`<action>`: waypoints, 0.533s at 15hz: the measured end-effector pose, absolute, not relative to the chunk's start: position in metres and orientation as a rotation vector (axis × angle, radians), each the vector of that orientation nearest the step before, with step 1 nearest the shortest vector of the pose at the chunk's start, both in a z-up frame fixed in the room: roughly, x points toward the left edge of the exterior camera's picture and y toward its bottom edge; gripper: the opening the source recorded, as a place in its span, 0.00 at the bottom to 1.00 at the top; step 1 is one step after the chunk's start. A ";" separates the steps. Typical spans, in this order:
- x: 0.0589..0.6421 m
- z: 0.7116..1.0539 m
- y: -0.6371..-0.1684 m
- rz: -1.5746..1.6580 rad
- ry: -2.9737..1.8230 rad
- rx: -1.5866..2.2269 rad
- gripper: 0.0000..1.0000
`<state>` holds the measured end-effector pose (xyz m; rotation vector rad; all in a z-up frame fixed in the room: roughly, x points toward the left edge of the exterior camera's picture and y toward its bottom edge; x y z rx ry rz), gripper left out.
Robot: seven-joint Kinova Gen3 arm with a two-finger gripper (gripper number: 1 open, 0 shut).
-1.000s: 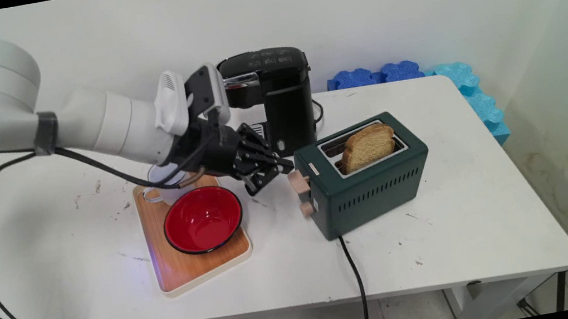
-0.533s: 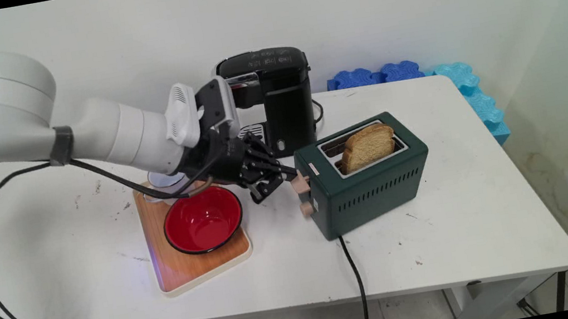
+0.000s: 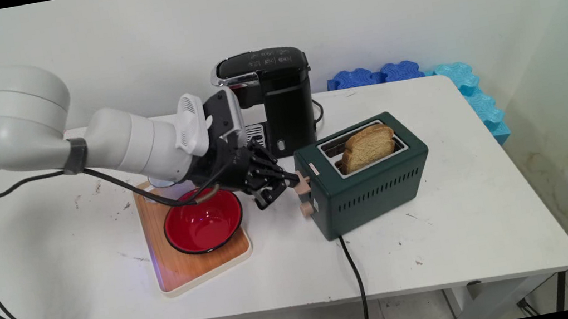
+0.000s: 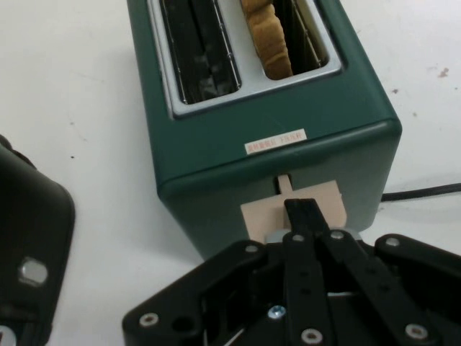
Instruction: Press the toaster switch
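- At the near end of the dark green two-slot toaster (image 3: 365, 172), the black two-finger gripper (image 3: 287, 181), fingers pressed together, rests its tips on the beige lever (image 4: 292, 211).
- A browned bread slice (image 3: 367, 146) stands in one slot.
- Just left of the gripper sits a red bowl (image 3: 203, 219) on a wooden tray (image 3: 187, 267).

One toaster (image 3: 365, 175), dark green, with two slots and one slice of bread (image 3: 368, 147) in the nearer slot. Two beige controls on its end: one lever (image 3: 301, 181), one knob (image 3: 306, 209). One black coffee machine (image 3: 275, 99). One red bowl (image 3: 203, 220) on one wooden tray (image 3: 187, 267). One white surface (image 3: 442, 237). One arm with one end effector (image 3: 277, 182).
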<state>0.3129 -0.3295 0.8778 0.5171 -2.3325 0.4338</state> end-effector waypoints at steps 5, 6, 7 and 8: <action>0.308 0.871 -0.331 0.426 -2.319 0.545 0.00; 0.308 0.870 -0.332 0.426 -2.316 0.553 0.00; 0.307 0.869 -0.332 0.427 -2.313 0.560 0.00; 0.307 0.867 -0.333 0.427 -2.309 0.571 0.00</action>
